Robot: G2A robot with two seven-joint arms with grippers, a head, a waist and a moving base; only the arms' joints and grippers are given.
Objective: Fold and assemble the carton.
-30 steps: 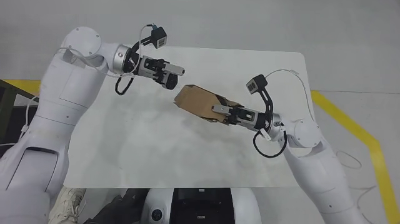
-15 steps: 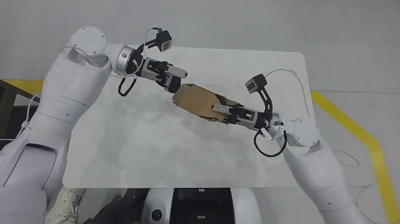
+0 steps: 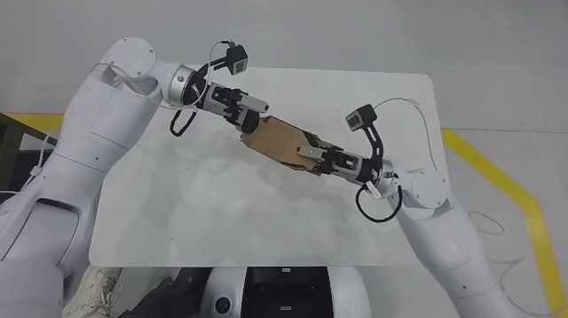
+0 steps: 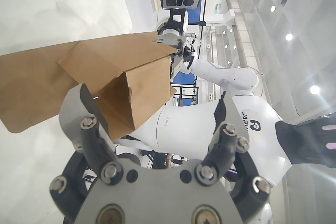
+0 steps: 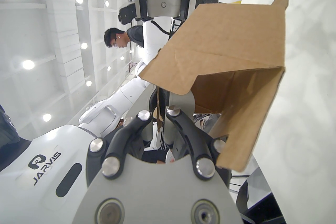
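Observation:
A brown carton (image 3: 280, 140), partly opened into a tube, is held above the middle of the white table (image 3: 177, 211). My right gripper (image 3: 311, 154) is shut on the carton's wall at one open end, with the thin cardboard edge pinched between its fingers (image 5: 181, 107). In the right wrist view the carton (image 5: 231, 38) stretches away from that grip. My left gripper (image 3: 251, 115) is open at the opposite end. In the left wrist view one of its fingers (image 4: 88, 101) lies against the rim of the carton's (image 4: 105, 70) open mouth, and the other finger (image 4: 223, 114) stands well clear.
The table's far right corner (image 3: 417, 87) and its near half are bare. A yellow floor line (image 3: 497, 176) runs past the table's right side. A person stands in the room behind, away from the carton.
My left gripper has moved in only a little and is now at the carton's end. The right gripper has carried the carton slightly toward it.

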